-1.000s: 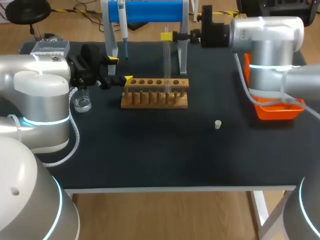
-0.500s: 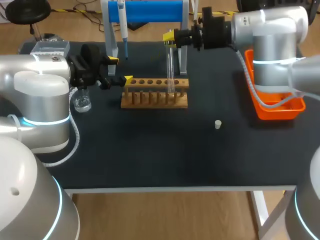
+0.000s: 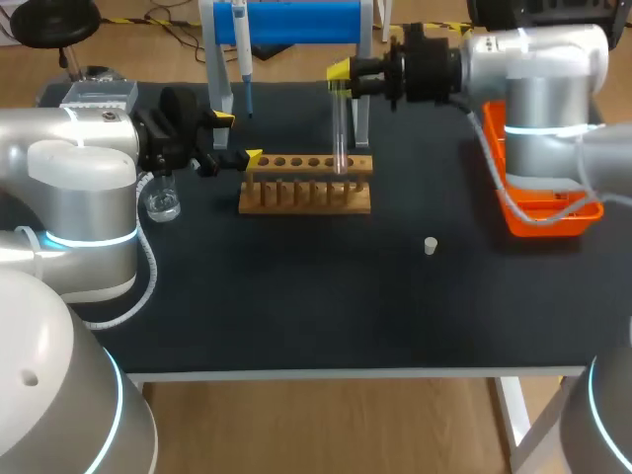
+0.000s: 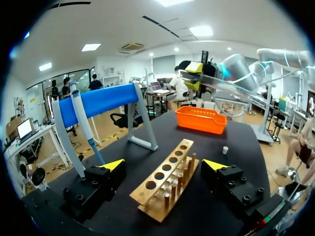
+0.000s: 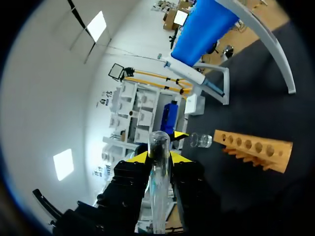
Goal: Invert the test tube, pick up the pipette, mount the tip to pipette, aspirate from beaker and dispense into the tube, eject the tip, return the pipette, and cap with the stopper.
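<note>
My right gripper [image 3: 341,77] is shut on a clear test tube [image 3: 340,128] and holds it in the air over the right part of the wooden rack [image 3: 306,184]. In the right wrist view the tube [image 5: 158,187] runs between the yellow tips of the gripper [image 5: 158,155]. From the left wrist the tube [image 4: 216,84] looks tilted. My left gripper [image 3: 233,139] stands open at the rack's left end, and the rack [image 4: 167,179] lies below its fingers [image 4: 112,164] untouched. The pipette [image 3: 240,39] hangs on the blue stand [image 3: 296,22]. A small beaker [image 3: 161,203] stands left of the rack. The white stopper [image 3: 431,246] lies alone to the right.
An orange tray [image 3: 545,211] sits at the table's right edge under my right arm. A tip box [image 3: 99,96] is at the back left corner. The stand's legs [image 3: 361,118] rise just behind the rack.
My right gripper has shifted slightly right and turned at the wrist, carrying the tube toward the rack's right end. The left arm has not moved.
</note>
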### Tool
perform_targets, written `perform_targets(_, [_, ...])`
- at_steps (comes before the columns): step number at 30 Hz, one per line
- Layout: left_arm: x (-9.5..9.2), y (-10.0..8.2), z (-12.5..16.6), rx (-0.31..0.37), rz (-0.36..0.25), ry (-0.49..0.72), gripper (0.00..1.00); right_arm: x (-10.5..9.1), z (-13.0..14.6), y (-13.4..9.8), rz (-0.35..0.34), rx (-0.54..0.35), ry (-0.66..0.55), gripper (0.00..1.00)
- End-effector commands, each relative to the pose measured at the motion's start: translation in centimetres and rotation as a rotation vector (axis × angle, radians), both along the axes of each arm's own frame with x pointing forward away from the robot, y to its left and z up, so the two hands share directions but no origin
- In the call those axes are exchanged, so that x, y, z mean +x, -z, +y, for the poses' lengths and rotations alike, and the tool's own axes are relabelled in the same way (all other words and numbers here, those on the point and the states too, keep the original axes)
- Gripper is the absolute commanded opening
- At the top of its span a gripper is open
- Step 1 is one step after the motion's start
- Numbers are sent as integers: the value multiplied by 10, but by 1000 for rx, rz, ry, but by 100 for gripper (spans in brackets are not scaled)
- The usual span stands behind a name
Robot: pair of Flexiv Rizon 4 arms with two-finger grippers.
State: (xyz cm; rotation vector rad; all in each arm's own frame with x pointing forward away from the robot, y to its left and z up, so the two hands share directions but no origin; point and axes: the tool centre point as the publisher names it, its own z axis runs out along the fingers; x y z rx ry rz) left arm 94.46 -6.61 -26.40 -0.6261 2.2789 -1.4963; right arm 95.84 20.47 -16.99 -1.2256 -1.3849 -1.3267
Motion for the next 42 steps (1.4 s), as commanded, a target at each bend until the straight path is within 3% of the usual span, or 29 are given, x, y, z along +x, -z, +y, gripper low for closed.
perform_targets(1, [1,-1,0,3,3,1,100,2,-8,6,68,60,-50,0])
perform_targets(3, [1,-1,0,3,3,1,100,4,-10,6,144,94,-82,0])
perform_targets(7, [1,-1,0,3,3,1,100,4,-15,8,173,112,-130,0])
perform_targets(18, [1,-1,0,3,3,1,100,-4,-19,12,146,103,-171,0])
perform_targets(42, [1,-1,0,3,3,1,100,-6,-22,14,200,108,-168,0])
